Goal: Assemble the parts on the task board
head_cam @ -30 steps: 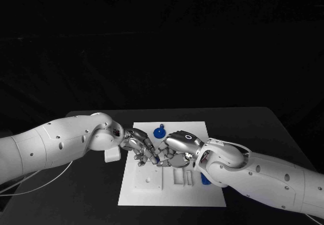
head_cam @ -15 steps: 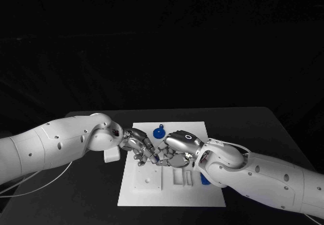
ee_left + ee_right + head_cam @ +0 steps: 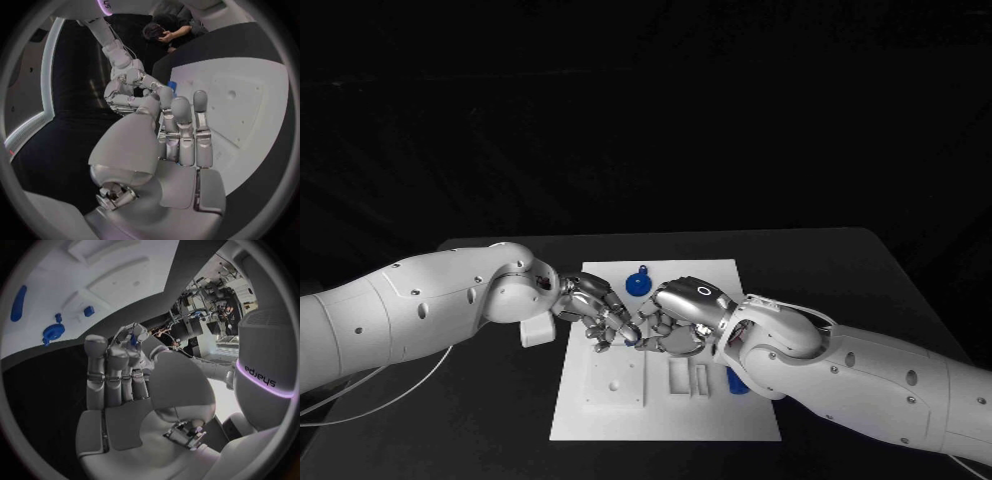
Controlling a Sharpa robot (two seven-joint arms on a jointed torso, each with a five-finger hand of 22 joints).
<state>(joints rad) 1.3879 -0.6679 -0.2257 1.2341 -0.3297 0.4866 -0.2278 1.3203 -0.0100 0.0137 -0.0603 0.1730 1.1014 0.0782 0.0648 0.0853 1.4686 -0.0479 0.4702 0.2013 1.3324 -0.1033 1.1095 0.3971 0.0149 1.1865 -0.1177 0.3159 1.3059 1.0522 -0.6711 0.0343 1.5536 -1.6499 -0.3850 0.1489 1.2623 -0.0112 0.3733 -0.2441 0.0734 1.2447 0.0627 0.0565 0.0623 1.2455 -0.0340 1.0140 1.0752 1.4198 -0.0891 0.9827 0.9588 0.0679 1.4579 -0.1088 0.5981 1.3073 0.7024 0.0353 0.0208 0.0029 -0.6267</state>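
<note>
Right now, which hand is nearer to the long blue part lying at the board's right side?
Right. The right hand is just above the long blue part, its arm passing over it; the left hand is farther, across the task board.

Left hand [image 3: 596, 315], right hand [image 3: 678, 322], fingertips meeting over task board [image 3: 689, 410]

Matt white plastic task board [image 3: 718, 275]; glossy blue parts [image 3: 639, 284]; shiny metal fingers [image 3: 610, 335].
</note>
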